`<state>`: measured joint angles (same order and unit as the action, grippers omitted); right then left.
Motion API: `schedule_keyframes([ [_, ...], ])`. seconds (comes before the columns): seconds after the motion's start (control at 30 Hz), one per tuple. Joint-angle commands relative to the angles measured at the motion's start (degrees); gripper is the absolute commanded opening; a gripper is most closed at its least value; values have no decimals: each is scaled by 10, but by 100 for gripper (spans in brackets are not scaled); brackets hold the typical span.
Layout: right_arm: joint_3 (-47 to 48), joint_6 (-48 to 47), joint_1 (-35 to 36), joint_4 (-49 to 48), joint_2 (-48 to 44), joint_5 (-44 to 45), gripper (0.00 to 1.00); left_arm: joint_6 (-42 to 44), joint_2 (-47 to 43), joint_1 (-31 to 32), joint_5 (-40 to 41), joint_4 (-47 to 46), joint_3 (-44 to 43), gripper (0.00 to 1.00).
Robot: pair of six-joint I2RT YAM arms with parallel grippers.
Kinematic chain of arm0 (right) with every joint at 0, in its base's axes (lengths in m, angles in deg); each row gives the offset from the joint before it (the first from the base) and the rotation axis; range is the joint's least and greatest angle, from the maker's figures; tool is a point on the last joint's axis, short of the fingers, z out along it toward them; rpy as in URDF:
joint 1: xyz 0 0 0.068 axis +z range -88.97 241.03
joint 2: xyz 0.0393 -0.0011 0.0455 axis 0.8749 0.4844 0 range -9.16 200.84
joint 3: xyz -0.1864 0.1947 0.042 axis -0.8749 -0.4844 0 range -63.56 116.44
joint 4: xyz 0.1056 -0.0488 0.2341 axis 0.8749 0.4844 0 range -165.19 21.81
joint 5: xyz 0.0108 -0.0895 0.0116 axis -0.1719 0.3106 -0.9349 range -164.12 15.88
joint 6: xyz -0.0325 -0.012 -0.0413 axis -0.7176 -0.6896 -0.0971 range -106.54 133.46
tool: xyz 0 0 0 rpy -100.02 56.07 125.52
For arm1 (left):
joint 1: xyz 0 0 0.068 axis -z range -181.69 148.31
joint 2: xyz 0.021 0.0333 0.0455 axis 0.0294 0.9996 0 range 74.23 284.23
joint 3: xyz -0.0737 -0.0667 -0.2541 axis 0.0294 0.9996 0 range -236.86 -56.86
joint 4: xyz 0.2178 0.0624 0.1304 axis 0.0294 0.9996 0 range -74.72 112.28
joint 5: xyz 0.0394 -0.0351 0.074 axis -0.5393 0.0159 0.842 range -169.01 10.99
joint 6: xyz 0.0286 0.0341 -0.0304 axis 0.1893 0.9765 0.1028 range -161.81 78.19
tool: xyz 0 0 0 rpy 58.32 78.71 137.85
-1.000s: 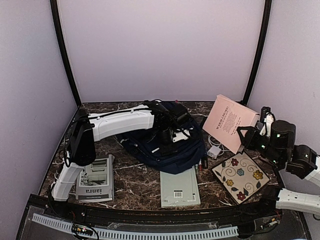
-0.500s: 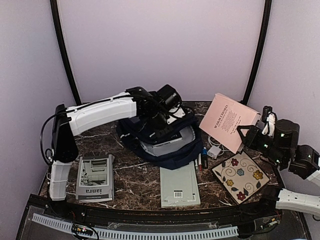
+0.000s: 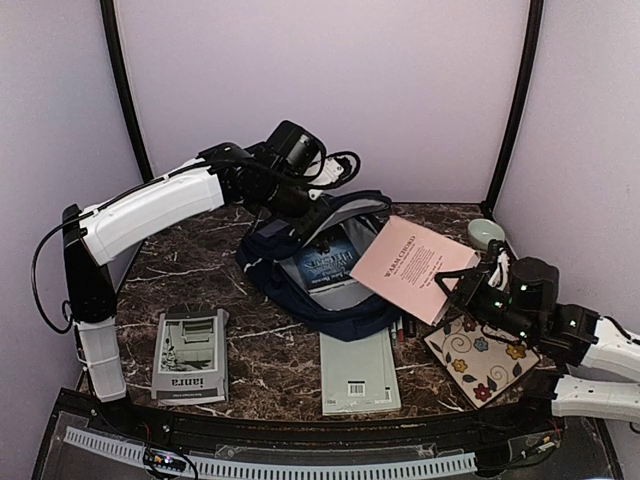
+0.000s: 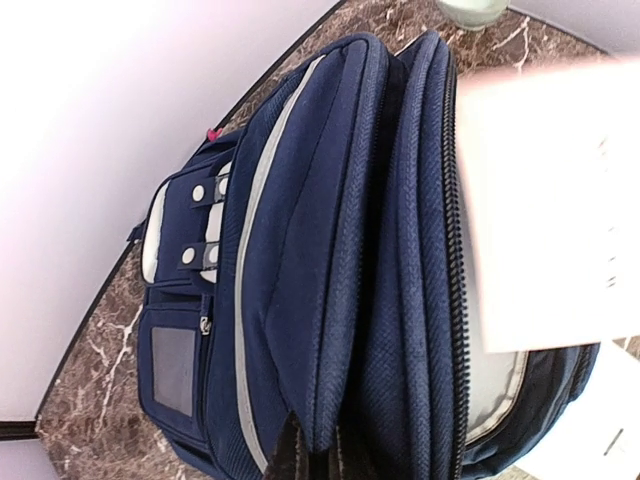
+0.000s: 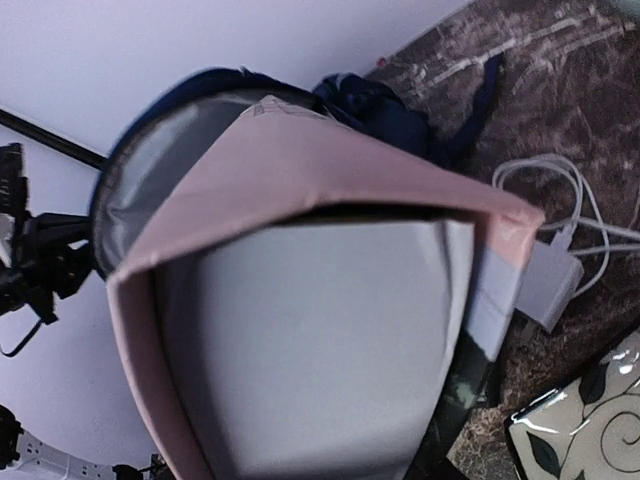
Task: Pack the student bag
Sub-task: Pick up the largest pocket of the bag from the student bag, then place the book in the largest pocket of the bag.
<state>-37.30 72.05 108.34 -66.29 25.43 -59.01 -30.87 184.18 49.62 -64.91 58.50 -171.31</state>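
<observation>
Left tool (image 3: 303,198) risen, pinching student bag (image 3: 275,262) rim; right tool (image 3: 460,288) clamps pink book (image 3: 410,265) at opening.

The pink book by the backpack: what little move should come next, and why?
Probably the right gripper should ease the pink book leftward and down into the student bag: the left gripper holds its mouth lifted open, and the book's corner hangs at that opening.

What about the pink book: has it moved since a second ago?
Yes. The pink book moved left, away from the right black pole, toward the student bag.
</observation>
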Motion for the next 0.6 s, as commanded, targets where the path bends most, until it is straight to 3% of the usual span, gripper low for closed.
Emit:
schedule_keyframes([
  [0.0,-56,108,-3,-267,82,-1,0,-36,-46,9,-57,-156,-21,0],
  [0.17,-4,108,-7,-399,248,68,0,-47,-43,18,-91,-157,-36,0],
  [0.33,103,132,-16,-500,444,58,0,-35,-44,37,-112,-168,-38,0],
  [0.57,298,170,-17,-508,660,47,31,-35,-38,37,-138,-165,-64,0],
])
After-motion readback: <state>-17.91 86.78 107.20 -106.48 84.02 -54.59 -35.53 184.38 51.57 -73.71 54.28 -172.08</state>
